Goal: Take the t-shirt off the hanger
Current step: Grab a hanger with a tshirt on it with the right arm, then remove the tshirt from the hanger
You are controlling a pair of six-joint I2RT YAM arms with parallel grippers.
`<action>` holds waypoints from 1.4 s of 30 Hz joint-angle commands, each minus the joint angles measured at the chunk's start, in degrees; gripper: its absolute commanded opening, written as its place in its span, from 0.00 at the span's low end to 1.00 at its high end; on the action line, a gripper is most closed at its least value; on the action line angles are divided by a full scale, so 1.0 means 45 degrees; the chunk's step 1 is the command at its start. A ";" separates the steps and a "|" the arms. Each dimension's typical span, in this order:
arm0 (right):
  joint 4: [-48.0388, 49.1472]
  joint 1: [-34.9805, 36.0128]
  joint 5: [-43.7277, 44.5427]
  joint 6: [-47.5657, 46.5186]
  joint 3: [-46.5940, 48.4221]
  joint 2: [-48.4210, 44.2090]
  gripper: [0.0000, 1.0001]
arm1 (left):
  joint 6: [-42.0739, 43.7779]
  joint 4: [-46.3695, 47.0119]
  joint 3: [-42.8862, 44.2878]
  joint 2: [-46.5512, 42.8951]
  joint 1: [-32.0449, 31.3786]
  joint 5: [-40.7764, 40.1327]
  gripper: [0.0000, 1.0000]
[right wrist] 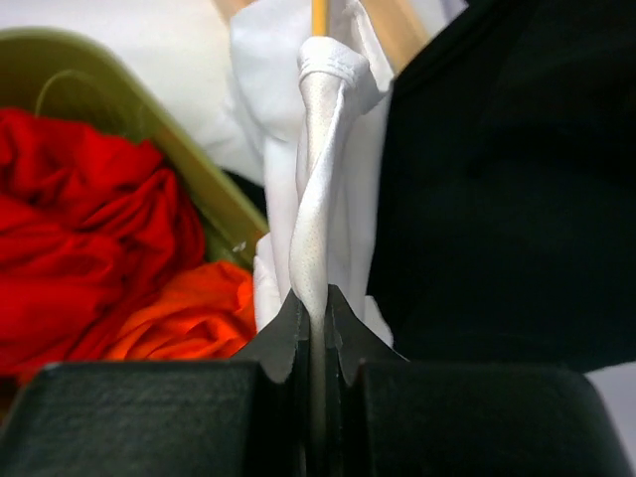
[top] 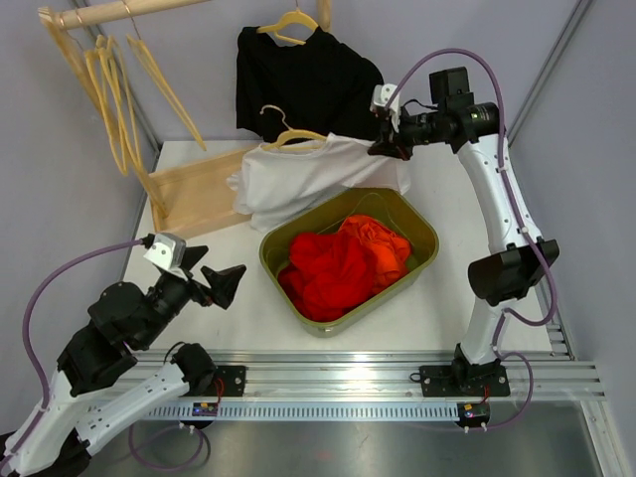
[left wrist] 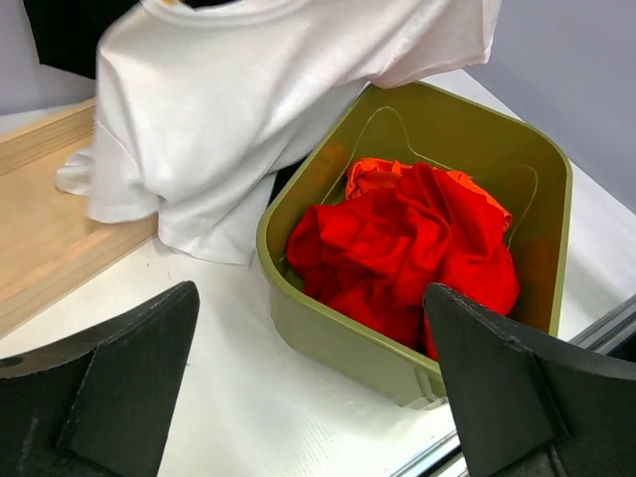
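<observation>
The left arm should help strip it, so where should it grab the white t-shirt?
Probably the loose sleeve of the white t-shirt nearest the left end effector, approached from the near left: it drapes free over the wooden tray, while the right end effector pinches the far side.

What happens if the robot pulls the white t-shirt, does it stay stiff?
Probably floppy: the white t-shirt sags in folds off its hanger. Likely light too, since the right gripper pinches only a thin twisted strip.
</observation>
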 commanded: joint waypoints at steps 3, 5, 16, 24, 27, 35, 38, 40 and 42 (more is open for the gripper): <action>-0.3364 0.0697 -0.1071 -0.4822 -0.0149 -0.1392 0.00 | 0.1292 0.0090 0.0829 0.0458 -0.0010 0.0915 0.99; -0.4342 0.1244 -0.1090 -0.5583 -0.0071 -0.1451 0.00 | 0.1585 -0.0066 0.1296 0.0712 -0.0010 0.1208 0.99; -0.5808 0.2495 -0.2184 -0.6446 0.0222 -0.1803 0.00 | 0.5939 0.1374 -0.0220 -0.0203 -0.0010 0.1598 0.96; -0.6357 0.2847 -0.2184 -0.7150 0.0047 -0.1939 0.00 | 0.8497 0.3506 -0.1142 0.0046 -0.0010 0.1423 0.89; -0.6377 0.2886 -0.2145 -0.7267 -0.0031 -0.1978 0.00 | 0.8851 0.3976 -0.0968 0.0884 -0.0010 0.1520 0.86; -0.6669 0.2886 -0.2340 -0.7697 -0.0109 -0.2018 0.00 | 0.9009 0.4445 -0.0478 0.2313 0.0048 0.2595 0.59; -0.6825 0.2886 -0.2399 -0.7852 -0.0032 -0.1998 0.00 | 0.8970 0.4659 -0.0556 0.2510 0.0204 0.2712 0.42; -0.6942 0.2886 -0.2438 -0.7912 -0.0031 -0.1998 0.00 | 0.8970 0.4854 -0.0654 0.2530 0.0360 0.2810 0.40; -0.6982 0.2886 -0.2496 -0.7931 -0.0031 -0.1998 0.00 | 0.8970 0.4953 -0.0674 0.2608 0.0575 0.2927 0.40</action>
